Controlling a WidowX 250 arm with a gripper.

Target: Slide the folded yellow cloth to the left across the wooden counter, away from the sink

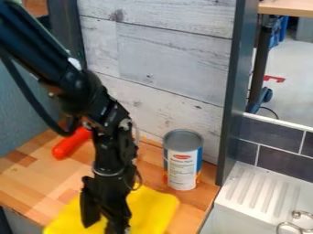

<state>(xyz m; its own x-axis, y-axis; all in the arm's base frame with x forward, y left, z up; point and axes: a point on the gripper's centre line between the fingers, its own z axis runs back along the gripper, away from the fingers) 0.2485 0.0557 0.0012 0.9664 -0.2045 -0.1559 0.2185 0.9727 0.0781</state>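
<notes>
Your tool hangs at the lower edge of the view, left of centre, with its two fingers spread apart — you can see yellow in the gap between them. Right beneath and around it, the flat yellow item lies on the wooden desk, near the front, its rounded corner pointing toward the can. You can't tell from here whether the fingertips touch it.

Your black arm comes in from the upper left and bends down over the desk. To the right of the arm, just behind the yellow item, a can with a grey top and a white, blue and orange label stands upright. On the other side, a rounded red thing lies on the desk, partly hidden behind the arm, so you can't make out its whole shape.

Behind the desk you have a wall of pale wood planks, with a dark upright post at its right end. Past that post sits a white ribbed drainboard — dark tiles rise behind it.
</notes>
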